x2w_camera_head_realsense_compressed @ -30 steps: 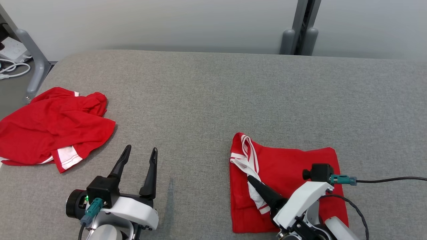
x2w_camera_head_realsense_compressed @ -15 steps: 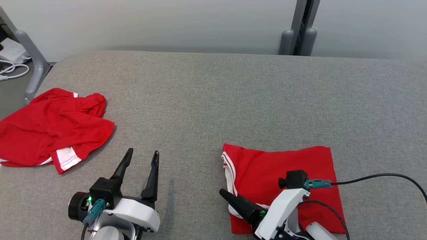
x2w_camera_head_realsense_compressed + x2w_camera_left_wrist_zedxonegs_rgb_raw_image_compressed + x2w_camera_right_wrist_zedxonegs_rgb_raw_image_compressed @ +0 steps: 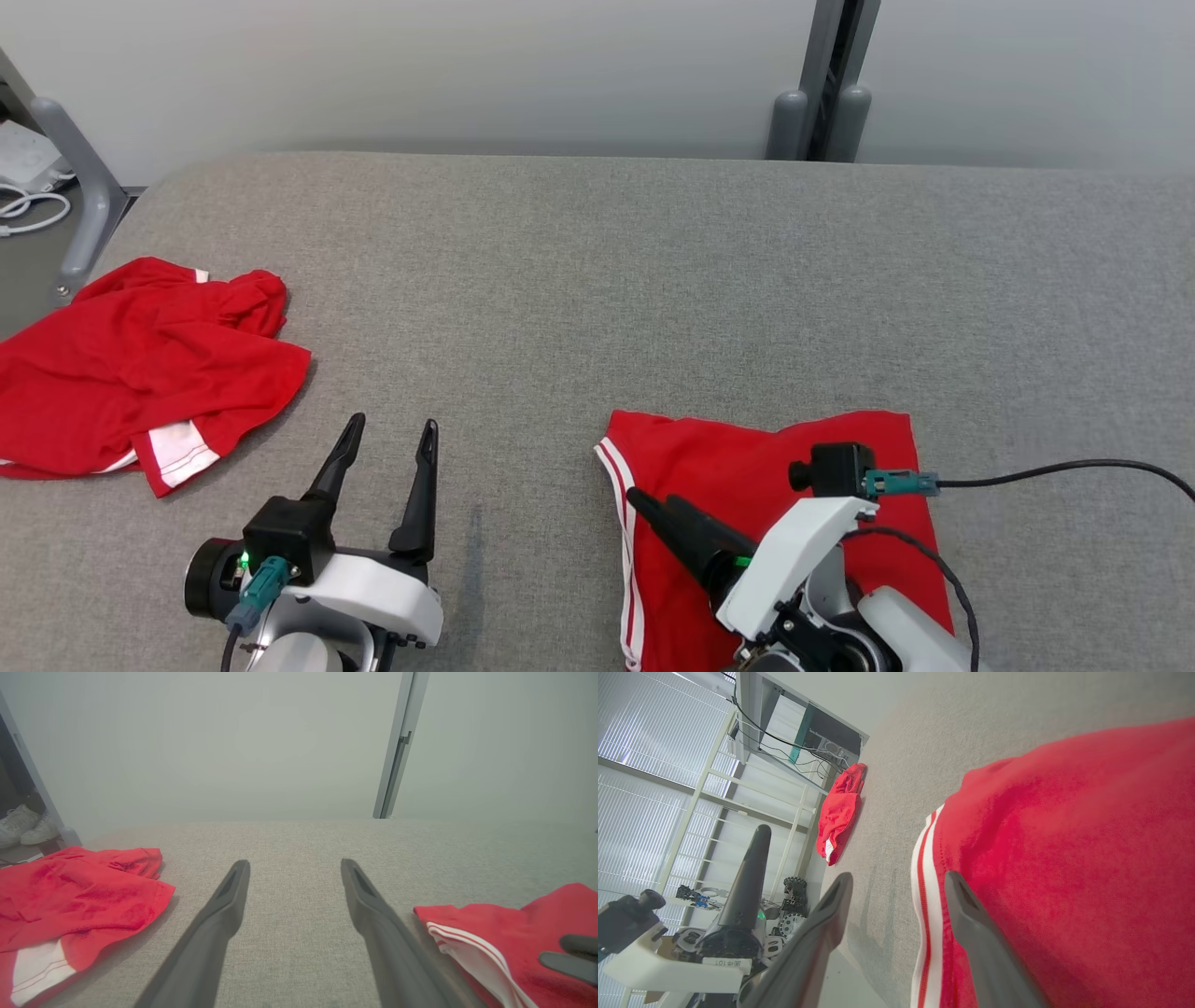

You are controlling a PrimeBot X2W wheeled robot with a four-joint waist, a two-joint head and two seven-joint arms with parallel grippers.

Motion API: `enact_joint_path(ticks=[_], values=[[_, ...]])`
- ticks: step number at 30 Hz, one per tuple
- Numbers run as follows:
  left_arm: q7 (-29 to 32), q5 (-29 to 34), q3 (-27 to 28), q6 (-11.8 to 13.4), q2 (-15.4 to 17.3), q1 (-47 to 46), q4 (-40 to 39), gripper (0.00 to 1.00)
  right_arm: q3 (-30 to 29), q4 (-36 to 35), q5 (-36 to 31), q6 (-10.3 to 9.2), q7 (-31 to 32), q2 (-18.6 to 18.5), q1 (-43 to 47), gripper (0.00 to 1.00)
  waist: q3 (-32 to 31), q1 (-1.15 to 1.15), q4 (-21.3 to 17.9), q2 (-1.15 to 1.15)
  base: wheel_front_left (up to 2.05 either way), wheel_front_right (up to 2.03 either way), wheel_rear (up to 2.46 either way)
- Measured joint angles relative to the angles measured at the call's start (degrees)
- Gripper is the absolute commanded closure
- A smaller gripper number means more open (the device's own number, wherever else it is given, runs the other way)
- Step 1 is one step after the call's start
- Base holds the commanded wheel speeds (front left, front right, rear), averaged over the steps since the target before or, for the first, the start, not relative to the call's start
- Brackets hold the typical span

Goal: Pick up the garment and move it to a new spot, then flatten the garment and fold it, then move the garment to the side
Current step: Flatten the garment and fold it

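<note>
The folded red garment (image 3: 747, 462) lies flat on the grey cloth-covered counter (image 3: 607, 280), directly under the right claw (image 3: 651, 497). It forms a rough rectangle with a white-striped hem running down the side toward the left claw (image 3: 393, 425).

The right claw has its two dark fingers spread apart and grips nothing. In the right wrist view the right claw (image 3: 899, 876) straddles that striped hem: one finger is over the red cloth (image 3: 1064, 835), the other over bare counter just beside the hem, and the stripes run between them. Whether either fingertip touches the cloth cannot be told. A black cable (image 3: 1055, 467) leads off from the back of this claw, away from the left claw.

The left claw also stands apart and empty, over bare counter. In the left wrist view its fingers (image 3: 295, 863) point out across grey fabric, with the folded garment (image 3: 490, 924) off to one side of them and a crumpled red garment (image 3: 70, 891) off to the other.

That crumpled red garment (image 3: 140, 373) sits in a loose heap with a white-striped cuff showing, ahead of the left claw and on its outer side, at the counter's edge and well apart from the right claw. It is also visible far beyond the right claw's fingers in the right wrist view (image 3: 840, 807).
</note>
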Motion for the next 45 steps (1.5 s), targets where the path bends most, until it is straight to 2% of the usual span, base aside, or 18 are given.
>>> enact_joint_path(ticks=[4,8,13,18,20,23,25,32,39,45], values=[[0.0,0.0,0.2,0.2,0.0,0.2,-0.2,0.00,-2.1,4.2,-8.2,0.00,0.7,0.0,-2.5,0.00,-0.1,0.00,-0.4,0.00,0.00,0.00,0.00],[0.0,0.0,0.5,0.2,0.0,0.2,-0.4,0.00,-5.2,4.1,-18.4,0.00,1.6,0.0,-4.9,0.00,-0.1,0.00,-0.8,0.00,0.00,0.00,0.00],[0.0,-0.4,0.8,0.2,0.0,0.2,-1.1,0.00,-12.3,-2.1,-35.9,0.01,1.8,-2.9,-6.4,0.00,-0.1,0.00,-1.6,0.00,0.00,0.00,0.00],[0.0,-1.7,0.8,0.2,0.0,0.1,-2.6,0.00,-21.6,-11.1,-47.9,0.01,1.7,-6.9,-4.5,0.00,-0.4,0.00,-2.6,0.00,0.00,0.00,0.00],[0.0,-2.2,1.0,0.2,0.0,0.1,-3.6,0.00,-24.0,-14.7,-51.5,0.01,-0.2,-9.2,-3.2,0.00,-0.5,0.00,-3.1,0.00,0.00,0.00,0.00],[0.0,-2.8,1.5,0.2,0.0,0.0,-5.6,0.00,-28.5,-18.6,-52.3,0.01,-5.4,-10.3,-0.9,0.00,-0.5,0.00,-3.9,0.00,0.00,0.00,0.00],[0.0,-3.3,1.8,0.2,0.1,0.1,-6.8,0.00,-29.7,-19.6,-56.3,0.03,-9.3,-13.3,1.3,0.00,-0.5,0.00,-4.4,0.00,0.00,0.00,0.00],[0.0,-3.6,2.8,0.9,0.0,1.0,-10.4,0.00,-39.0,-19.0,-59.8,0.02,-21.9,-10.7,7.6,0.00,-0.4,0.00,-6.4,0.00,0.00,0.00,0.00],[0.0,-5.5,2.9,1.2,-0.1,3.4,-13.3,0.00,-42.6,-18.4,-62.5,0.01,-23.7,-5.3,12.0,0.00,0.3,0.00,-7.9,0.00,0.00,0.00,0.00],[0.0,-5.6,4.2,1.6,0.0,5.3,-14.8,0.00,-42.7,-20.5,-63.1,0.01,-23.8,-3.9,13.5,0.00,0.5,0.00,-8.3,0.00,0.00,0.00,0.00]])
